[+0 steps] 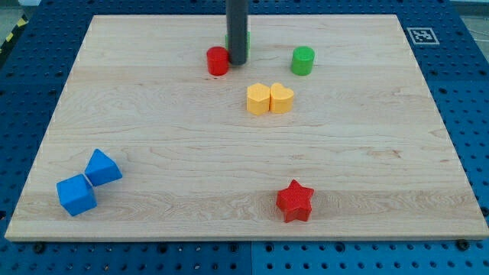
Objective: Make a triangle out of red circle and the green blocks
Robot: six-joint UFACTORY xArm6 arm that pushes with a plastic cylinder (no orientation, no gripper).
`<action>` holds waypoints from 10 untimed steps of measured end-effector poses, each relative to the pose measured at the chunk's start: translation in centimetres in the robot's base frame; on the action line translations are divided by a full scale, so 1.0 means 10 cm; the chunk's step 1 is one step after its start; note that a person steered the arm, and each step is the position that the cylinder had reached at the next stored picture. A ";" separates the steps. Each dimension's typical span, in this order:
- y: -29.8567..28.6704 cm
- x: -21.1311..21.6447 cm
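Wooden board (153, 114) lying on blue pegboard | my tip (238, 62) sitting just right of red circle (218, 60), half hiding a green block (246, 40) | green cylinder (302, 60) waiting right | no jaws, nothing held | nudging gently, avoiding yellow blocks (270, 98).

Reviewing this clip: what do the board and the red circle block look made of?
The pale wooden board looks like light wood, matte: fine grain lines run across it. The red circle block looks like moulded or printed plastic, with uniform colour and a soft sheen, though painted wood can't be ruled out. My tip sits just at its right.
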State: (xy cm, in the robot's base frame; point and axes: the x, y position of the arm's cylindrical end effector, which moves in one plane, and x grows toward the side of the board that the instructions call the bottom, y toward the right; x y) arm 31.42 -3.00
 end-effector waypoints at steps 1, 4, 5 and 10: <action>-0.15 -0.02; -0.52 0.11; -0.58 0.10; -1.18 0.41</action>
